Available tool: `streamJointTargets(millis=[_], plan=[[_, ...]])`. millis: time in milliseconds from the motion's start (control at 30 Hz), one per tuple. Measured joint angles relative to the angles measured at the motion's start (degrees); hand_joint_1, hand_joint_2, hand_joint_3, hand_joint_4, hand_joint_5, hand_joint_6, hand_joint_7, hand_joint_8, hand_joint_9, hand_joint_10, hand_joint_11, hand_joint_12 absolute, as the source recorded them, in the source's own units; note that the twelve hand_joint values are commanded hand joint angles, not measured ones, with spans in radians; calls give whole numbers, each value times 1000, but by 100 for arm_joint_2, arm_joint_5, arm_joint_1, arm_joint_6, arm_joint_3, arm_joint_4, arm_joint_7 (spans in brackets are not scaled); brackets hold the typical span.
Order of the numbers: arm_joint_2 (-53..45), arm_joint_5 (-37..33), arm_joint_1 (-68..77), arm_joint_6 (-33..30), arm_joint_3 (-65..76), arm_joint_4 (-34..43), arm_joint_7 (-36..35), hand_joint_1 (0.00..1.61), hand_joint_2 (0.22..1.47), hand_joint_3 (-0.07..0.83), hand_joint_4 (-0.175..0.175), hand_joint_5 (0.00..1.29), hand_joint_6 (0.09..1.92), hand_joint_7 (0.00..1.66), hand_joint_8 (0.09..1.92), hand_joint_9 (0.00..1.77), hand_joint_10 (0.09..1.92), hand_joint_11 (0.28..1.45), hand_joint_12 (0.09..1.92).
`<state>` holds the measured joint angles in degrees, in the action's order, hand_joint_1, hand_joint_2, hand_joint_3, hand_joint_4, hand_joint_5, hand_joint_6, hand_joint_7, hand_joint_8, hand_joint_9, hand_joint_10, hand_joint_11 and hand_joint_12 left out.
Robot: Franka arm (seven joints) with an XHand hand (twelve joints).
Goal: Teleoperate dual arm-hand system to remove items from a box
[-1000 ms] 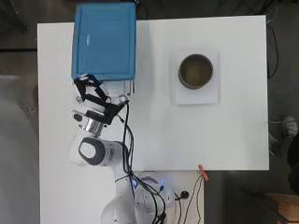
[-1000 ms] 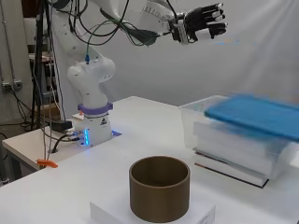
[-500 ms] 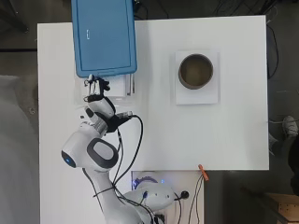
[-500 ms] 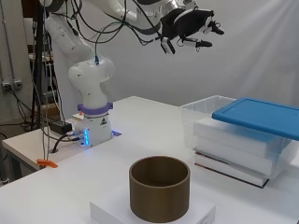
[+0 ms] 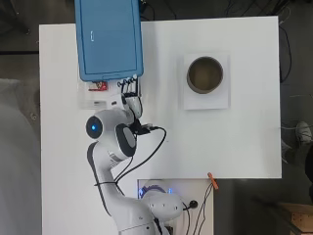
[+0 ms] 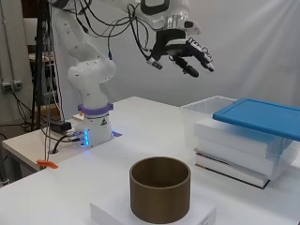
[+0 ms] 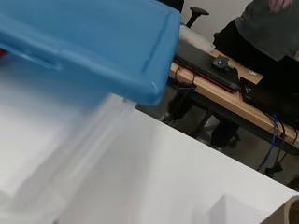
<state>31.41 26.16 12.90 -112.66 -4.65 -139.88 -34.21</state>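
The hand [image 6: 187,52] is held above the box [image 6: 234,136], fingers [image 6: 202,55] spread loosely and gripping nothing. The blue lid [image 5: 108,39] is seen lying askew on the box, leaving the near end uncovered. A brown cylinder [image 5: 205,74] is set well apart from the box.

blue lid [image 5: 109,39] slid farther off the clear box [image 5: 110,95], hand [image 6: 190,54] lowered toward box, fingers extended

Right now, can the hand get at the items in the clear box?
Probably yes, partly. The blue lid is slid off toward the far end, leaving the near end of the clear box uncovered, and the hand hangs open above that gap. Items under the lid stay blocked.
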Motion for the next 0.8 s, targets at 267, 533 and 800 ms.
streamJointTargets(millis=[267,533,800], plan=[[-861,579,-143,43,-27,210,94,445,1064,-6,87,554,87,636,87,621,87,530,87],[-1721,314,-125,-625,-187,463,-295,388,1107,8,113,616,87,718,87,731,87,590,87],[-1752,-200,-89,-1119,-176,502,-757,906,1167,0,106,821,950,1116,1344,1386,1066,940,1225]])
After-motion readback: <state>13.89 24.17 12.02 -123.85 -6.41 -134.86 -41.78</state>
